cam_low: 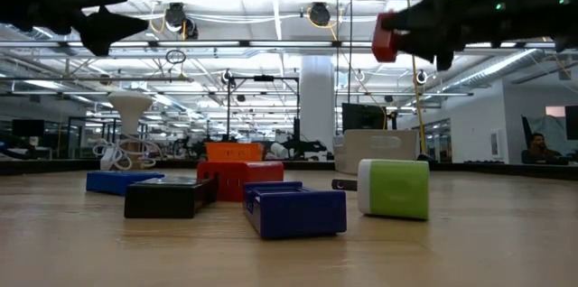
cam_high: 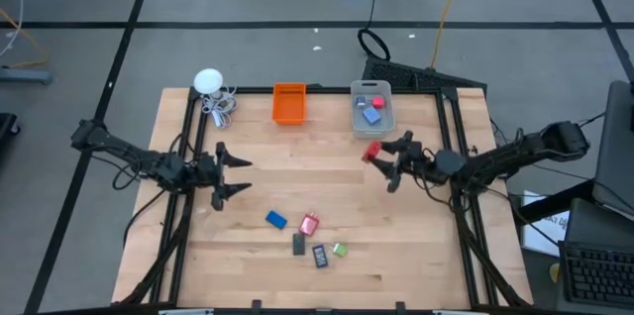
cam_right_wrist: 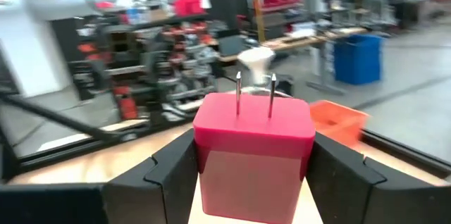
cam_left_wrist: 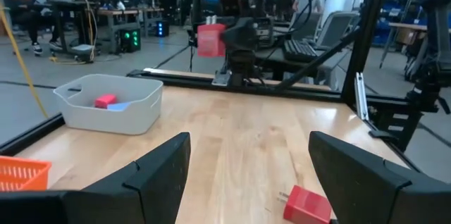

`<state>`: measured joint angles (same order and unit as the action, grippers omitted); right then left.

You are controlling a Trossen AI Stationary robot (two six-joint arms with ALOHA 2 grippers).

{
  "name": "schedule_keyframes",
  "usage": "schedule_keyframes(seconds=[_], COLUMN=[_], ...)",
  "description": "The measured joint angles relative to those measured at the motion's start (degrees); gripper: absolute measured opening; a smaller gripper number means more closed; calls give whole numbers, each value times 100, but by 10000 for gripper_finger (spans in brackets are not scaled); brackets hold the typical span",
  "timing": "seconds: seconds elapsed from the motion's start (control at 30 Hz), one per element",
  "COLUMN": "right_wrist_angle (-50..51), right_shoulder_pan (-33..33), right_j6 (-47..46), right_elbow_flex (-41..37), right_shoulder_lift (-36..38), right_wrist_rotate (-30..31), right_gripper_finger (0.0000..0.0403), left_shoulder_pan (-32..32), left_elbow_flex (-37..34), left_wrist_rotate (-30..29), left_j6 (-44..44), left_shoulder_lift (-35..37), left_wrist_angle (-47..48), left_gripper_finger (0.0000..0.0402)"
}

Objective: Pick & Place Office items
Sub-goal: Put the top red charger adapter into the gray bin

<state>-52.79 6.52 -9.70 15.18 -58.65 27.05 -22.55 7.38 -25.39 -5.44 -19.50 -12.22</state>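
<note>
My right gripper (cam_high: 379,159) is clamped on a red plug block (cam_right_wrist: 254,155), its two metal prongs pointing up; in the high view the block (cam_high: 372,152) hangs above the table just short of the clear grey bin (cam_high: 371,129), and in the low view it is well clear of the tabletop. My left gripper (cam_high: 234,175) hovers spread wide and empty over the left half of the wooden table (cam_high: 327,171), waiting.

Done so far, as I judge it: three items, one red and two blue (cam_high: 372,115), already lie inside the grey bin. The orange bin (cam_high: 289,103) shows nothing inside from above.

In hand: the red block, which I take to be on its way to the grey bin.

Left to do: five pieces lie grouped near the front edge: a blue block (cam_high: 275,220), a pink-red plug block (cam_high: 309,224), a dark grey flat piece (cam_high: 299,245), a dark blue-black rectangle (cam_high: 320,256) and a small green bit (cam_high: 340,250). None touches a bin. By this count the task is less than half finished. The white round gadget (cam_high: 207,81) with its cable sits at the back left corner, apart from the sorting.
</note>
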Motion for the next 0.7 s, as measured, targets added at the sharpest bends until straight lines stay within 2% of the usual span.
schedule_keyframes(seconds=[0.17, 0.33, 0.5, 0.7], right_wrist_angle=[122, 253, 602, 1354], right_shoulder_pan=[-666, -1435, -2227, -3129], right_j6=[-19, -221, -469, -479], right_elbow_flex=[0, 0, 206, 817], right_shoulder_lift=[-28, -118, -427, -896], right_wrist_rotate=[-4, -78, -711, -1326], right_gripper_finger=[212, 212, 212, 212], left_shoulder_pan=[2, 2, 2, 2], left_elbow_flex=[-218, -274, -274, -274], left_wrist_rotate=[-19, -39, -542, -1227], left_j6=[66, 153, 168, 40], left_shoulder_lift=[425, 549, 575, 569], left_wrist_angle=[28, 88, 185, 225], left_gripper_finger=[292, 292, 292, 292])
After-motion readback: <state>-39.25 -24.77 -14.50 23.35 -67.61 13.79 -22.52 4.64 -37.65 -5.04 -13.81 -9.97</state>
